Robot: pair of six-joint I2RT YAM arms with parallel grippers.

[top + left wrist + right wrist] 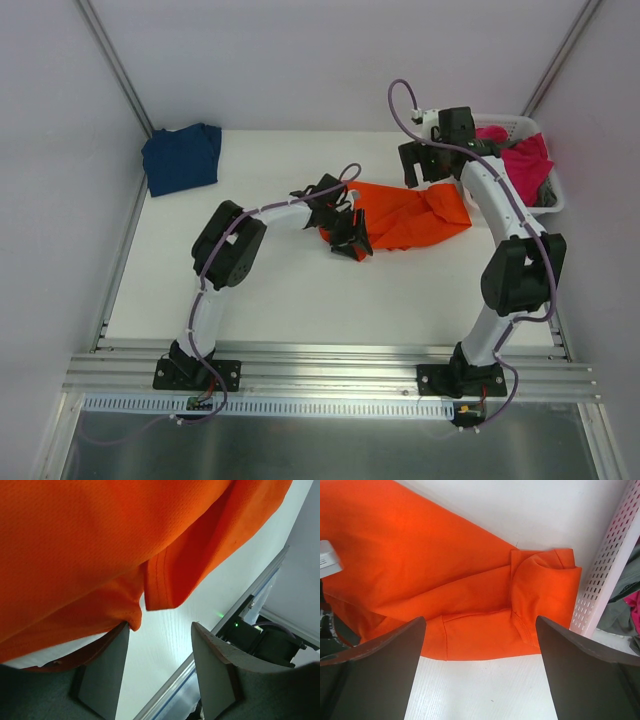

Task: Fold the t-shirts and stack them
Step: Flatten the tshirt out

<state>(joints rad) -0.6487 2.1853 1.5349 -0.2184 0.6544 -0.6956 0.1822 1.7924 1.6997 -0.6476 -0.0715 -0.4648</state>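
A bright orange t-shirt [405, 215] [445, 570] lies crumpled on the white table, its right end a short way from the basket. My left gripper [349, 238] [161, 626] is at the shirt's left end. Its jaws stand apart with only bare table between them, and the orange hem [132, 620] rests against one fingertip. My right gripper [423, 168] [480, 620] hovers wide open over the shirt's right end and its folded sleeve [545, 587], holding nothing. A navy blue t-shirt [182, 157] lies folded at the back left corner.
A white slotted basket [553, 195] [610, 565] stands at the back right with a magenta shirt [522, 155] and grey cloth [622, 612] in it. An aluminium rail [330, 365] runs along the near table edge. Walls close in the back and both sides.
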